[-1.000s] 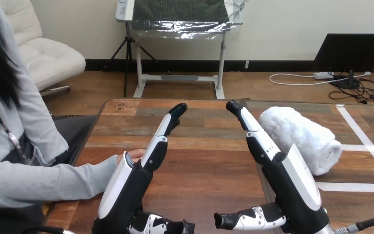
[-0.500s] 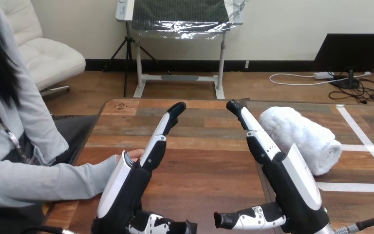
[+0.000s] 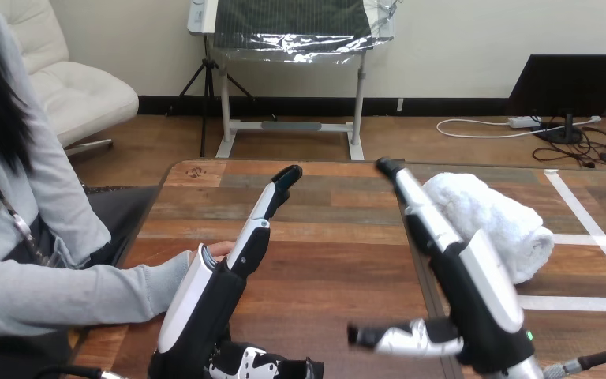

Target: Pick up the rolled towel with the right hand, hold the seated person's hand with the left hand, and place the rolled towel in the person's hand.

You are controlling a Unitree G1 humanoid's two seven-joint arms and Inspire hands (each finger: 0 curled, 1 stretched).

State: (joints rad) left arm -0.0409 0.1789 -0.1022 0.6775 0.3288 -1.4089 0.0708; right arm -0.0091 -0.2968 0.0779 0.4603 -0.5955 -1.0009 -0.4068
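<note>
Wooden table (image 3: 331, 268) under both hands. Person's grey-sleeved forearm (image 3: 71, 296) comes in left of the left hand and lies on the table's near left corner.

Right hand (image 3: 477, 296): open, fingers (image 3: 422, 217) straight and together, pointing forward. Thumb (image 3: 394, 339) sticks out sideways toward the left hand. Holds nothing.

Left hand (image 3: 205, 304): open too, fingers (image 3: 260, 221) straight, pointing forward and slightly right, white back shell facing the person. Nothing in it.

Rolled towel (image 3: 493, 221): white, lying on the table just right of the right hand's fingers, angled from far-left to near-right. The fingers overlap its left edge; can't tell if they touch.

Person's hand (image 3: 221, 249): right against the left side of the left hand, mostly hidden behind its shell, only the fingertips showing. Contact: can't tell.

White tape lines (image 3: 592, 229) on the table beyond the towel, right of the right hand.
</note>
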